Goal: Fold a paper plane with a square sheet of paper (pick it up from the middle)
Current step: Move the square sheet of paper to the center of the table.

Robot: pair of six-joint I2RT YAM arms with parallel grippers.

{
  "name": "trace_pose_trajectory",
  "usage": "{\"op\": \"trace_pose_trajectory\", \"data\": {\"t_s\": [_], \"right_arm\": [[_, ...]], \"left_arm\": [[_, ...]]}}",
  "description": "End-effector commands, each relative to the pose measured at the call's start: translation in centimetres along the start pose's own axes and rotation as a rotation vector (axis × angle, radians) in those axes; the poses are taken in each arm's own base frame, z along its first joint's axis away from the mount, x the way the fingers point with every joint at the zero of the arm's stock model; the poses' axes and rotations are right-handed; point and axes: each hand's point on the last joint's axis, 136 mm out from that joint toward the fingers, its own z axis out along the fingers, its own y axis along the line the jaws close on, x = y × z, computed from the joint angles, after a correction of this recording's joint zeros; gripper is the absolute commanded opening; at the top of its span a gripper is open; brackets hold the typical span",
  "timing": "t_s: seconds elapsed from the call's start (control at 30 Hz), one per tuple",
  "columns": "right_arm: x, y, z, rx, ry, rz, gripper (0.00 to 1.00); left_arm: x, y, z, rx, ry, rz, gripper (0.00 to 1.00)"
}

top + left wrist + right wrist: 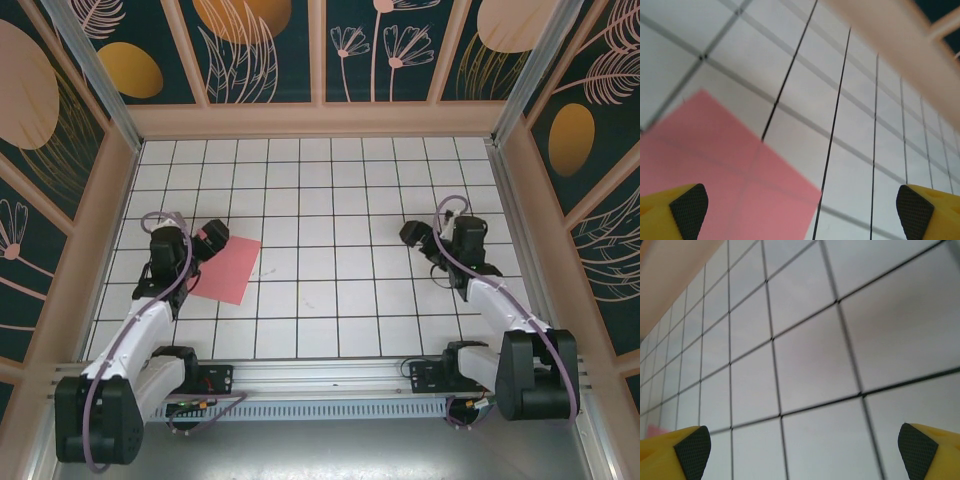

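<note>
since the square sheet of paper point(228, 270) is laid flat and unfolded on the left of the table point(330, 200), the left gripper point(800, 207) is held wide over its far corner, likely ahead of a pickup; the right gripper point(802, 452), wide and empty, is moving well apart over bare tiles.

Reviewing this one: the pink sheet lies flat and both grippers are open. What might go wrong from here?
1. The left gripper, open, hangs near a corner of the square sheet of paper, not over its middle; a pinch there may crumple or drag it.
2. The sheet lies flat on the table, so the fingers may slide it rather than lift it.
3. The right gripper, open over bare tiles far to the right, likely cannot steady the sheet.
</note>
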Motion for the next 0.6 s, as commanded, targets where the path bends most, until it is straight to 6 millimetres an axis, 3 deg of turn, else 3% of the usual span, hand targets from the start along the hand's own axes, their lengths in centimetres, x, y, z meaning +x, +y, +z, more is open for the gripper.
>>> {"op": "trace_pose_trajectory", "data": {"t_s": [0.0,0.1,0.23,0.57], "right_arm": [[2.7,2.6,0.4,-0.1,0.105,0.03,0.99],[3.8,3.5,0.7,-0.11,0.135,-0.001,0.99],[4.0,2.8,1.3,-0.071,0.141,0.008,0.99],[3.0,2.6,2.9,-0.006,0.167,-0.003,0.99]], "left_arm": [[4.7,0.7,0.5,-0.019,0.247,-0.082,0.98],[6.8,2.7,0.7,-0.084,0.301,-0.095,0.99],[8.3,3.6,0.9,-0.118,0.354,-0.09,0.98],[12.0,3.0,2.3,-0.116,0.457,-0.136,0.99]]}}
